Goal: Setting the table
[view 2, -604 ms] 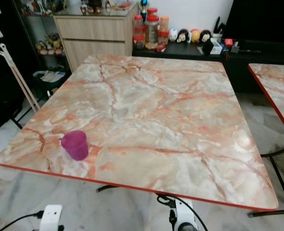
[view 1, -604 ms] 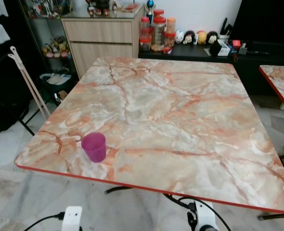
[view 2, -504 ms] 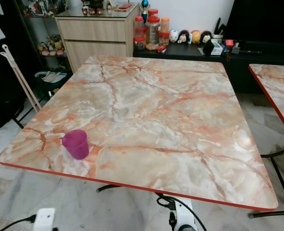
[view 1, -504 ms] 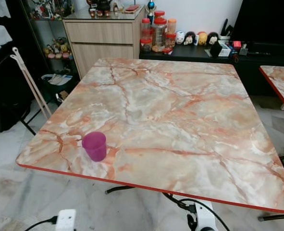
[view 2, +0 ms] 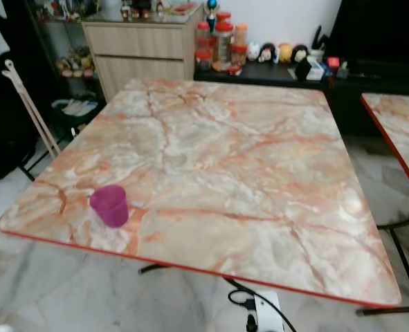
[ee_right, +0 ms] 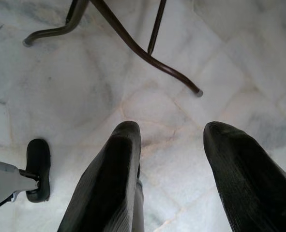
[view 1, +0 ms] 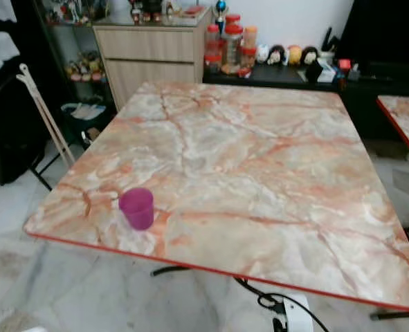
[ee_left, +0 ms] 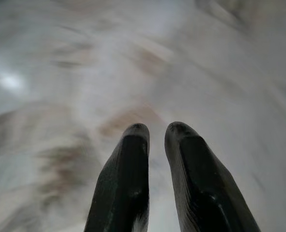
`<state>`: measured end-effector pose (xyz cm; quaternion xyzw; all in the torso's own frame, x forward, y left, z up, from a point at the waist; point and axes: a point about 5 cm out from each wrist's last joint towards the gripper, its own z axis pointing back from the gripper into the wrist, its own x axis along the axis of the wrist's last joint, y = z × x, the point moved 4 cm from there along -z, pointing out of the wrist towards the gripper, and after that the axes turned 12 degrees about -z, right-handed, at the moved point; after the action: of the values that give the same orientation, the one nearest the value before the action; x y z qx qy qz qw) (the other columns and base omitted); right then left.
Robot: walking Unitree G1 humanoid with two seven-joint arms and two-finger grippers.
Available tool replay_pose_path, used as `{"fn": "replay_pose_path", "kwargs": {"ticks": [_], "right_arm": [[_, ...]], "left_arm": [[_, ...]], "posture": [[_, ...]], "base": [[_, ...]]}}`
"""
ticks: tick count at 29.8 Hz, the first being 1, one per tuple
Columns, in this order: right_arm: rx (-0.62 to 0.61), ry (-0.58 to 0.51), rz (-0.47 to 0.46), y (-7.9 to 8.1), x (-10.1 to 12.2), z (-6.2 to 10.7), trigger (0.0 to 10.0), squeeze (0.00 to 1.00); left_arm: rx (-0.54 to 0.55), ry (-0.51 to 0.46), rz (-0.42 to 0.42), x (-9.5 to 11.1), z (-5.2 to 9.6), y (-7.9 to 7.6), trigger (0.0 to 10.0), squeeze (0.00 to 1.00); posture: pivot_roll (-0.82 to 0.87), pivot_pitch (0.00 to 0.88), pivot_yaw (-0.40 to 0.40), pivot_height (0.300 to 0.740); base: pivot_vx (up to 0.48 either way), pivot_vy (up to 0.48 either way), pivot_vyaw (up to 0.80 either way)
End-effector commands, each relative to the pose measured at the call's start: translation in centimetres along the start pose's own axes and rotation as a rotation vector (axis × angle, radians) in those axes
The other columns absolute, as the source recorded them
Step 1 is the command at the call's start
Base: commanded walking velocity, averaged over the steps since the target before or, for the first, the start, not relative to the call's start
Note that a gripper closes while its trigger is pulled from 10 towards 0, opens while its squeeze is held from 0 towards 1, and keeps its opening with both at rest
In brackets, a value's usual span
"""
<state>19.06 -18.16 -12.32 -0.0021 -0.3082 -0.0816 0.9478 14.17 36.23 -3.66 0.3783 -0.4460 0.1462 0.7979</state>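
Only a purple cup (view 1: 136, 207) sat on the table (view 1: 259, 159); rest unset. My left gripper (ee_left: 155, 131) was nearly closed, right gripper (ee_right: 172, 133) spread wide, both empty.

Head stereo pair down over table (view 1: 259, 166); wrist views floorward (ee_right: 60, 96), apparently.

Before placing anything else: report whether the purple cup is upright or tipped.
Upright: the purple cup stands on its base near the table's front-left corner, rim upward.

Even, soft indoor light; both eye views slightly motion-blurred, pale glare on the tabletop (view 1: 259, 159), left wrist view heavily smeared.
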Motion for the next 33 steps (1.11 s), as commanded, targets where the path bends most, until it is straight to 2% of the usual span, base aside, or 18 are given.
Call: {"fn": "replay_pose_path", "kwargs": {"ticks": [1, 2, 4, 5, 6, 7, 8, 11, 12, 13, 14, 18, 21, 24, 25, 26, 27, 33], "right_arm": [[0.011, -0.003, 0.008, 0.3, 0.3, -0.1, 10.0, 0.0], [0.011, -0.003, 0.008, 0.3, 0.3, -0.1, 10.0, 0.0], [0.015, -0.007, 0.013, 0.5, 0.6, -0.2, 10.0, 0.0], [0.015, -0.007, 0.013, 0.5, 0.6, -0.2, 10.0, 0.0], [0.013, -0.014, 0.01, 0.5, 1.0, -0.2, 10.0, 0.0], [0.011, -0.016, 0.008, 0.5, 1.1, -0.3, 10.0, 0.0], [0.011, -0.016, 0.008, 0.5, 1.1, -0.3, 10.0, 0.0], [-0.004, -0.019, -0.009, 0.2, 1.1, -0.2, 10.0, 0.0], [-0.004, -0.019, -0.009, 0.2, 1.1, -0.2, 10.0, 0.0], [-0.008, -0.016, -0.008, 0.1, 1.0, -0.2, 10.0, 0.0], [-0.008, -0.016, -0.008, 0.1, 1.0, -0.2, 10.0, 0.0], [-0.021, -0.008, -0.021, -0.2, 0.6, -0.1, 10.0, 0.0], [-0.025, -0.007, -0.027, -0.3, 0.4, -0.1, 10.0, 0.0], [-0.027, -0.006, -0.03, -0.4, 0.4, -0.1, 10.0, 0.0], [-0.028, -0.006, -0.03, -0.4, 0.4, -0.1, 10.0, 0.0], [-0.028, -0.006, -0.029, -0.4, 0.4, -0.1, 10.0, 0.0], [-0.027, -0.005, -0.028, -0.3, 0.4, -0.1, 10.0, 0.0], [-0.026, -0.004, -0.027, -0.3, 0.4, -0.1, 10.0, 0.0]], "left_arm": [[0.116, -0.068, 0.058, 2.6, -1.2, 1.8, 10.0, 0.0], [0.116, -0.068, 0.058, 2.6, -1.2, 1.8, 10.0, 0.0], [0.187, -0.199, 0.08, 7.0, -2.6, 3.1, 10.0, 0.0], [0.187, -0.199, 0.08, 7.0, -2.6, 3.1, 10.0, 0.0], [0.18, -0.362, 0.076, 12.0, -3.4, 3.0, 10.0, 0.0], [0.17, -0.423, 0.072, 13.8, -3.4, 2.8, 10.0, 0.0], [0.17, -0.423, 0.072, 13.8, -3.4, 2.8, 10.0, 0.0], [0.112, -0.603, 0.072, 20.1, -3.2, 1.4, 10.0, 0.0], [0.112, -0.603, 0.072, 20.1, -3.2, 1.4, 10.0, 0.0], [0.085, -0.659, 0.086, 22.4, -2.9, 0.8, 10.0, 0.0], [0.085, -0.659, 0.086, 22.4, -2.9, 0.8, 10.0, 0.0], [-0.156, -0.741, 0.168, 27.4, -1.6, -2.8, 10.0, 0.0], [-0.357, -0.717, 0.194, 28.4, -0.8, -5.3, 10.0, 0.0], [-0.47, -0.718, 0.2, 29.2, 0.0, -6.2, 10.0, 0.0], [-0.514, -0.717, 0.208, 29.6, 0.3, -6.4, 10.0, 0.22], [-0.546, -0.715, 0.214, 29.8, 0.5, -6.5, 10.0, 0.22], [-0.583, -0.718, 0.218, 30.3, 0.9, -6.5, 10.0, 1.0], [-0.664, -0.706, 0.199, 30.9, 1.5, -6.9, 10.0, 1.0]], "posture": [[0.16, 0.0, -0.03, 0.728], [0.16, 0.0, -0.03, 0.728], [0.15, 0.0, -0.028, 0.728], [0.15, 0.0, -0.028, 0.728], [0.14, 0.0, -0.021, 0.728], [0.14, 0.0, -0.021, 0.728], [0.14, 0.0, -0.021, 0.728], [0.12, 0.0, -0.006, 0.728], [0.12, 0.0, -0.006, 0.728], [0.12, 0.0, -0.003, 0.728], [0.12, 0.0, -0.003, 0.728], [0.11, 0.0, 0.011, 0.728], [0.1, 0.0, 0.013, 0.728], [0.1, 0.0, 0.012, 0.728], [0.11, 0.0, 0.01, 0.728], [0.11, 0.0, 0.01, 0.728], [0.11, 0.0, 0.008, 0.728], [0.12, 0.0, 0.006, 0.728]], "base": [[0.0, 0.0, 0.0], [0.0, 0.0, 0.0], [0.0, 0.0, 0.0], [0.0, 0.0, 0.0], [0.0, 0.0, 0.0], [0.0, 0.0, 0.0], [0.0, 0.0, 0.0], [0.0, 0.0, 0.0], [0.0, 0.0, 0.0], [0.0, 0.0, 0.0], [0.0, 0.0, 0.0], [0.0, 0.0, 0.0], [0.0, 0.0, 0.0], [0.0, 0.0, 0.0], [0.0, 0.0, 0.0], [0.0, 0.0, 0.0], [0.0, 0.0, 0.0], [0.0, 0.0, 0.0]]}}
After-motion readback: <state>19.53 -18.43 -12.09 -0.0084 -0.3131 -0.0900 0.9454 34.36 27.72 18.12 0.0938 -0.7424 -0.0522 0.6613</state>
